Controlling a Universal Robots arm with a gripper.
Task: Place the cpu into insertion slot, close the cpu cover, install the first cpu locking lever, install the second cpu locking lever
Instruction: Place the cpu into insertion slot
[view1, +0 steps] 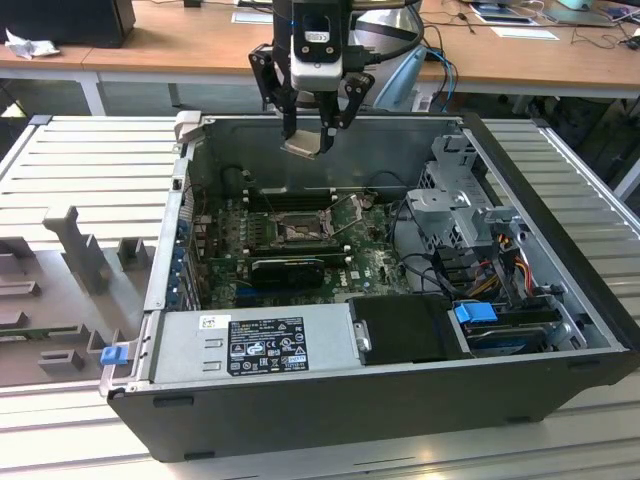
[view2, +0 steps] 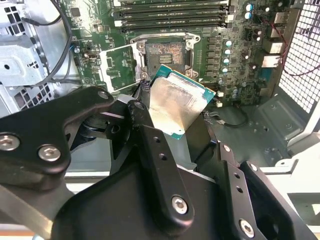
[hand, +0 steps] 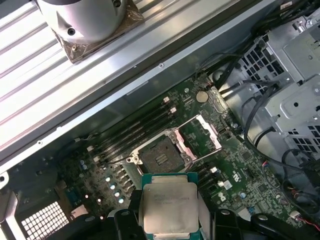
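Cpu (view1: 305, 144) is hanging clamped between the fingers of the gripper (view1: 308, 132) in the exterior view, up near the far wall of the open case (view1: 560, 300) and well apart from the slot (view1: 290, 232) on the motherboard (view1: 370, 262) below, so it is not yet seated. A label (view1: 268, 345) is lying on the power supply (view1: 190, 350), its print too small to make out. In the second wrist view the cpu (view2: 180, 102) is being held tilted by its edges, metal top showing, probably so nothing is pressing on its contacts. The slot (view2: 165, 52) is lying bare beyond it, and the cover (view2: 116, 67) is swung open to one side, leaving the way in free. In the first wrist view the cpu (hand: 167, 207) is showing faint, unreadable marks on its top, with the slot (hand: 161, 155) and the raised cover (hand: 200, 134) lying open beyond.
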